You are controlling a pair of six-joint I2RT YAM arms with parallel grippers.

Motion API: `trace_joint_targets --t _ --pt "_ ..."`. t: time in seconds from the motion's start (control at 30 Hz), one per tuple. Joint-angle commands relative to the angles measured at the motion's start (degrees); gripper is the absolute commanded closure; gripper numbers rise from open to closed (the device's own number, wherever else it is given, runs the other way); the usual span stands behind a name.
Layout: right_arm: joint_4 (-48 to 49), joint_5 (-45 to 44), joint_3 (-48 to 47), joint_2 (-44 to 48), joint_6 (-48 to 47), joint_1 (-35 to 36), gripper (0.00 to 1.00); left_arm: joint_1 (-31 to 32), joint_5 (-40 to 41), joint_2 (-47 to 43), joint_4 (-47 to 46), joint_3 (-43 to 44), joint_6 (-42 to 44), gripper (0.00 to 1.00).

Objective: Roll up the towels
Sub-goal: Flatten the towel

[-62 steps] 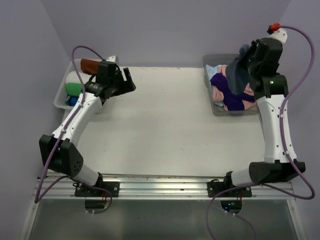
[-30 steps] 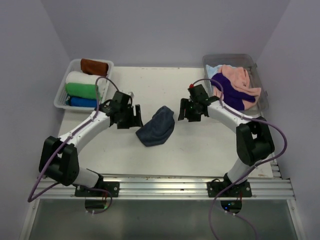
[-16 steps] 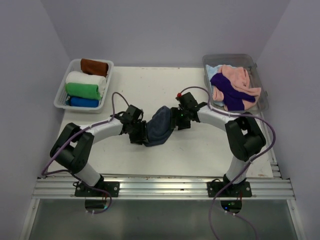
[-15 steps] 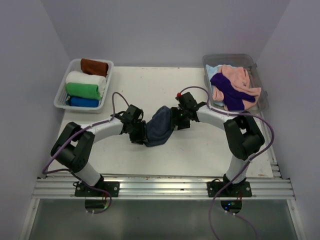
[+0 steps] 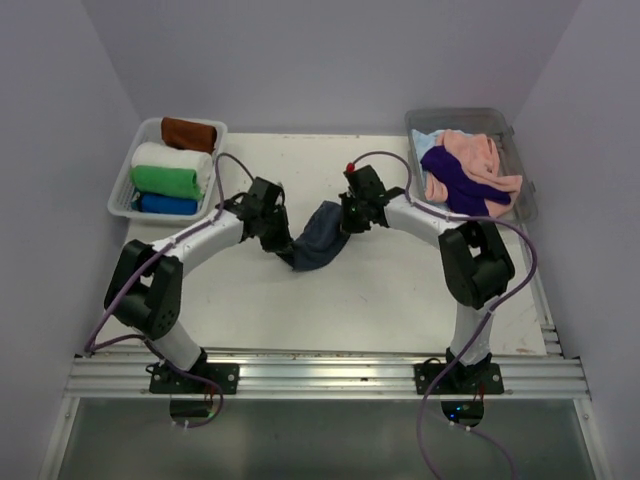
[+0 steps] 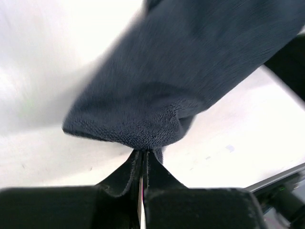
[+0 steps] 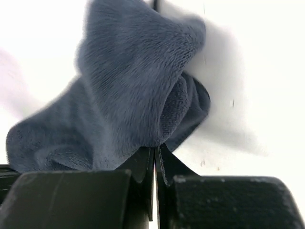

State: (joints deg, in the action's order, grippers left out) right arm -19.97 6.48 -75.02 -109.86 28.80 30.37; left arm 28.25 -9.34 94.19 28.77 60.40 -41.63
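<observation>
Top external: left tool (image 5: 284, 239) and right tool (image 5: 342, 217) each clamp an opposite end of the dark grey-blue towel (image 5: 318, 241), middle of the desk (image 5: 400, 292).

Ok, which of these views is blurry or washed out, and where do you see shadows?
Left wrist view: the dark towel is crisp at its lower fold, smeared toward the top; the table is blown out white. Right wrist view: terry nap sharp, a soft grey shadow falls beside the cloth. Top view: even light, sharp throughout, only faint shadows.
</observation>
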Motion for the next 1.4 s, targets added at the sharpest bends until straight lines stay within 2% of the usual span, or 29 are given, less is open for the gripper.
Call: trace_joint_targets --t 0.0,0.07,0.17,0.3,0.4,0.47,0.53,0.57,0.6,0.63,0.67,0.83,0.97,1.13,1.17,1.2,1.37 --pt "-1.46 -4.36 -9.67 4.92 -2.34 -0.22 1.0 -7.12 -2.94 -2.52 0.75 9.37 3.3 1.0" --pt "-3.84 -4.72 -13.11 5.88 -3.66 -0.31 1.0 -11.09 -3.66 -2.61 1.11 14.45 4.35 1.0" --pt "-4.99 -5.07 -17.08 8.68 -4.36 -0.22 1.0 -13.13 -2.35 -2.44 4.09 22.44 5.85 1.0" --pt "-3.94 -5.16 -12.63 15.45 -4.45 -0.22 1.0 -14.89 -2.52 -3.84 5.76 26.26 7.0 1.0" --pt "-3.33 -3.41 -4.28 21.26 -3.14 0.04 1.0 -15.07 -3.92 -7.34 6.12 23.02 7.61 1.0" --pt "-2.98 -2.35 0.91 23.98 -2.17 0.65 1.0 -15.07 -5.41 -9.8 4.9 16.0 7.88 1.0" --pt "-1.31 -1.39 10.39 28.11 0.64 1.88 1.0 -15.07 -6.56 -13.24 2.26 6.9 7.44 0.85" --pt "0.35 -1.12 13.47 29.08 1.6 2.32 0.84 -15.07 -6.65 -14.03 1.21 4.22 7.52 0.74" --pt "0.11 -1.03 17.76 29.44 3.18 2.67 0.69 -15.07 -4.82 -14.12 1.54 2.28 7.61 0.53" --pt "-0.51 -1.64 19.11 28.83 3.63 2.85 0.58 -15.15 -3.33 -13.43 2.33 0.79 8.13 0.5" --pt "-3.82 -4.26 19.73 28.22 4.24 2.94 0.54 -15.07 -2.44 -12.72 3.3 0.86 8.4 0.44" --pt "-6.93 -10.52 20.71 28.73 5.22 2.77 0.52 -14.45 -0.42 -11.84 4.36 0.95 8.93 0.4" --pt "-8.42 -13.16 19.39 28.39 4.43 2.33 0.53 -11.65 5.38 -11.75 7.69 -0.8 9.28 0.4" --pt "-6.41 -9.75 21.15 26.46 6.53 1.18 0.53 -10.85 9.08 -12.63 7.97 -8.26 6.22 0.39" --pt "-5.62 -9.21 21.32 25.59 6.8 1.18 0.53 -10.85 9.43 -12.72 7.35 -9.24 5.77 0.38" --pt "-5.09 -8.51 21.67 25.23 7.32 1.18 0.53 -10.85 10.39 -12.72 6.65 -10.99 5.25 0.32" --pt "-3.5 -6.66 21.32 23.21 7.77 1.18 0.53 -10.85 12.32 -12.02 1.22 -13.73 1.73 0.33"
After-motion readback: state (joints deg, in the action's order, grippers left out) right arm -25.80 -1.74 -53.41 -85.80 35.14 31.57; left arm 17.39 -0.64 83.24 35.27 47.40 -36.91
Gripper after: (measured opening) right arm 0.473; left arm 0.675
